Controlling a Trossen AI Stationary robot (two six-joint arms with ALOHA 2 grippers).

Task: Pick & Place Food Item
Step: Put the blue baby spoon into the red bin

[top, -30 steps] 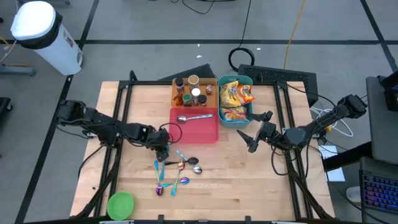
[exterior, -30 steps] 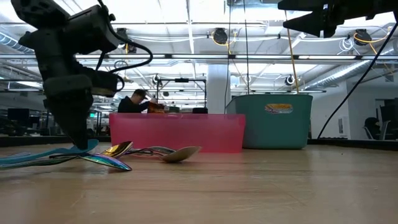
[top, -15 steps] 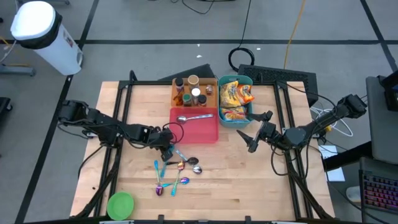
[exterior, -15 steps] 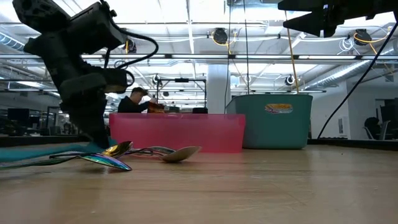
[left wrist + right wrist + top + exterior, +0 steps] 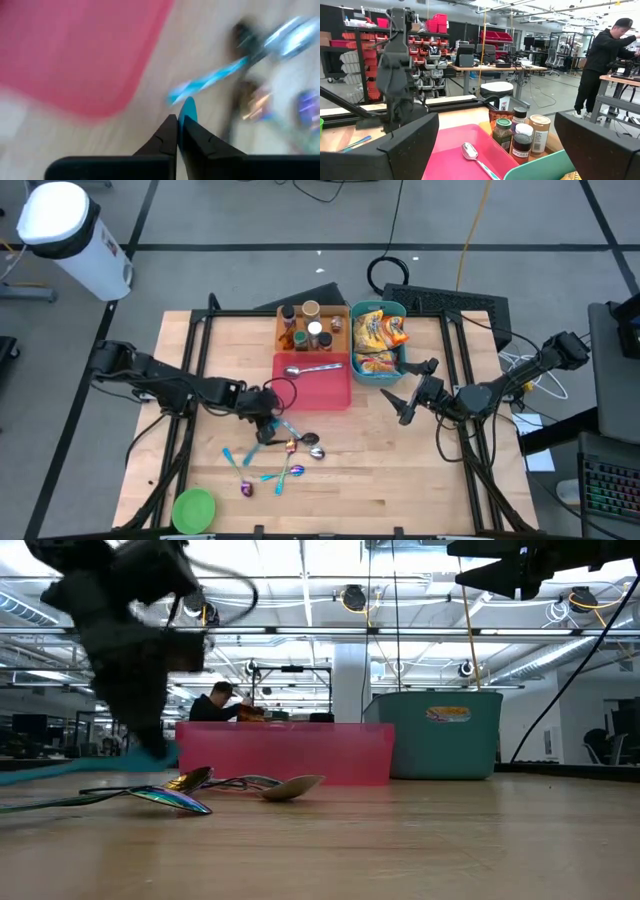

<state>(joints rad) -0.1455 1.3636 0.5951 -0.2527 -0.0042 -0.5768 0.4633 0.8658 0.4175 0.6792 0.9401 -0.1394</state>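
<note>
Several spoons (image 5: 290, 455) lie in a loose heap on the wooden table, near its middle. My left gripper (image 5: 263, 430) stands over the heap's far side, slanting down and shut on a blue-handled spoon (image 5: 60, 775). That spoon runs from the fingers toward the table's left. Snack packets (image 5: 378, 340) fill a teal bin, and spice jars (image 5: 310, 328) stand in a wooden box at the far edge. My right gripper (image 5: 412, 390) hangs open above the table's right part, holding nothing. My left gripper pinches the blue handle (image 5: 188, 106) between its two fingertips, and only a short blue tip shows past them. The fingers come from above, slanting down. In the low view the held end is raised off the table; the spoon's other end runs out of that picture.
A red tray (image 5: 325, 392) with a silver spoon (image 5: 312, 368) in it sits just beyond the heap. A green bowl (image 5: 194, 508) stands at the near left corner. Black frame rails (image 5: 190, 380) run along both sides. A person shows in the room beyond the table.
My left gripper has shut on the blue spoon's handle and risen, tipping a little. The held end has come up off the table. In the high view the blue and purple spoons near the heap's left have swung toward the table's left.
</note>
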